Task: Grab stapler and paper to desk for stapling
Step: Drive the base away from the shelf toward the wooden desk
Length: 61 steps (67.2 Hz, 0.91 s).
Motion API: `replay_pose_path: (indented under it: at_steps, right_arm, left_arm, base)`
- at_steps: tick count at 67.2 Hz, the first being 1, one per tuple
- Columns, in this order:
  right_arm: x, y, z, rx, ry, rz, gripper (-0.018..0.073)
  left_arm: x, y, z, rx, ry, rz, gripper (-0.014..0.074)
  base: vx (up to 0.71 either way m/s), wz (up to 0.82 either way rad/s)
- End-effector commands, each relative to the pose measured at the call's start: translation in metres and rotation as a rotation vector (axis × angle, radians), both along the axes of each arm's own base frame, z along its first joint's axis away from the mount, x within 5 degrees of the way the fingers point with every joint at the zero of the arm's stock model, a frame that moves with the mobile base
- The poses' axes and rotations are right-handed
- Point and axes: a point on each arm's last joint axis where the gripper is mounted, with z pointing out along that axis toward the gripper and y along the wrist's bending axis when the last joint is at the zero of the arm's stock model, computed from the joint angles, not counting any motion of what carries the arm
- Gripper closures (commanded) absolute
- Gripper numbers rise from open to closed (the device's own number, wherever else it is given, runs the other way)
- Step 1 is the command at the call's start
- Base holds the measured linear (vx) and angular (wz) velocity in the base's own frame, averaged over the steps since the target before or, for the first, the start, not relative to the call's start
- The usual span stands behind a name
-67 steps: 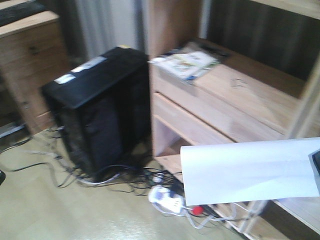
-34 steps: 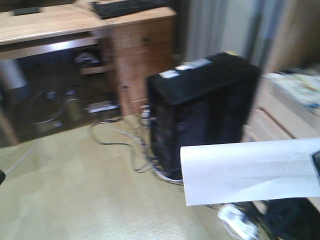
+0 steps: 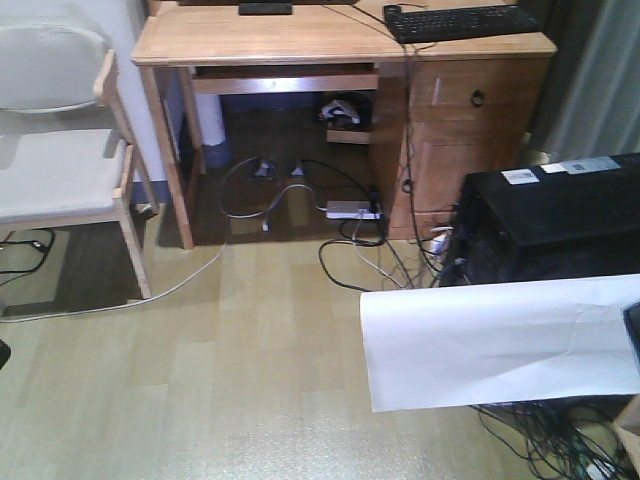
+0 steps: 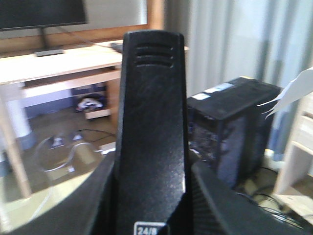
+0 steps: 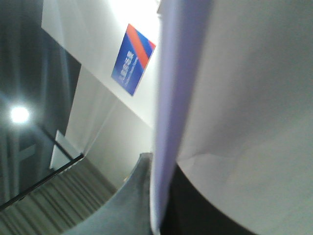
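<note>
Your left hand is clenched on the black stapler, which stands upright between its fingers and fills the middle of the left wrist view. Your right hand grips the white paper at its right edge. The sheet hangs in the air above the floor, in front of the black computer tower. Neither thing is on the light-wood surface, which stands well apart at the far side and carries a black keyboard. A chair stands just left of it, and cables lie underneath.
</note>
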Motion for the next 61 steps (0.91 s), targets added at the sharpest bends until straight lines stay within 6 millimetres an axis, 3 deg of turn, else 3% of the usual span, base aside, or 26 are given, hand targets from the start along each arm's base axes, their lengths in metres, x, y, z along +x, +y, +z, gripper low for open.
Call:
replay_pose_path:
  at_steps: [1,61]
  right_arm:
    - [-0.0028,-0.0005,-0.0023,0.019,-0.028,0.007,0.0566]
    - [-0.0028,-0.0005,-0.0023,0.019,-0.028,0.007,0.0564]
  left_arm:
    - [0.0001,0.0004,0.019,-0.068,-0.118,0.005,0.0603]
    - [0.0001,0.0004,0.019,-0.068,-0.118,0.005,0.0603]
  base:
    - [0.08,0.32]
    - [0.21,0.09]
